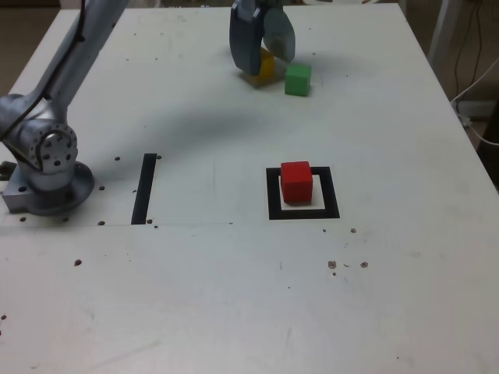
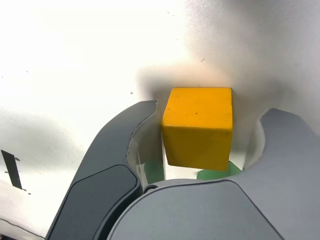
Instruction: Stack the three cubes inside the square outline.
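Fingers [image 1: 263,61] spread around yellow cube [image 2: 198,125] at worktop's [image 1: 234,296] far edge, gaps either side. Green cube [image 1: 297,79] just beside it. Red cube [image 1: 296,181] sat inside square outline [image 1: 274,195].

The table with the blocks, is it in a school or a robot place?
Probably a robot test lab. A robot arm is bolted to a scuffed white table, black tape marks a square outline, and cables hang beside it.

The red cube [image 1: 296,181] sits upright inside the square outline [image 1: 303,212]. Well apart, the yellow cube [image 1: 263,67] and the green cube [image 1: 297,79] lie just beside each other.
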{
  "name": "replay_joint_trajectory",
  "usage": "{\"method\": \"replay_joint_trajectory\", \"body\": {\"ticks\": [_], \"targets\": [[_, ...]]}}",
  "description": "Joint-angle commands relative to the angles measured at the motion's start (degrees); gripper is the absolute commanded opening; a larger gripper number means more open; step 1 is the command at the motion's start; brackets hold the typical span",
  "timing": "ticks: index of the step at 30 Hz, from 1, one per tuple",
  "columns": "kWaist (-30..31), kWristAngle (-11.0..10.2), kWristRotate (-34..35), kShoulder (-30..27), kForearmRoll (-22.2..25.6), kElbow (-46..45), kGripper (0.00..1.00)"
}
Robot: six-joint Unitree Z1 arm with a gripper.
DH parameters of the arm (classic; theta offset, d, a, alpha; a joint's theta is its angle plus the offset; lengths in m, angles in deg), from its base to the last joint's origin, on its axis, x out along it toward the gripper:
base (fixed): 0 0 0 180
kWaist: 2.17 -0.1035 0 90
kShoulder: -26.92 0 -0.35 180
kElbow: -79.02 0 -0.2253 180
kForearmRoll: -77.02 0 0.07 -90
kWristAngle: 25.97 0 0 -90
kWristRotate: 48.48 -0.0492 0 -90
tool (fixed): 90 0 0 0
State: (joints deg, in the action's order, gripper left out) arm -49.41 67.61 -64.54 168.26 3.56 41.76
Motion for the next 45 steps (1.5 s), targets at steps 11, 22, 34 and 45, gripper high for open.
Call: {"method": "replay_joint_trajectory", "body": {"ticks": [11,22,34,45], "targets": [[0.5,-0.9,-0.5,-1.5,1.9,-0.5,0.27],[5.5,-2.4,-1.4,-8.4,1.9,-5.0,0.27],[18.2,-1.9,-0.5,-18.9,1.8,-14.4,0.27],[32.9,-1.3,4.8,-24.8,1.5,-20.9,0.27]]}}
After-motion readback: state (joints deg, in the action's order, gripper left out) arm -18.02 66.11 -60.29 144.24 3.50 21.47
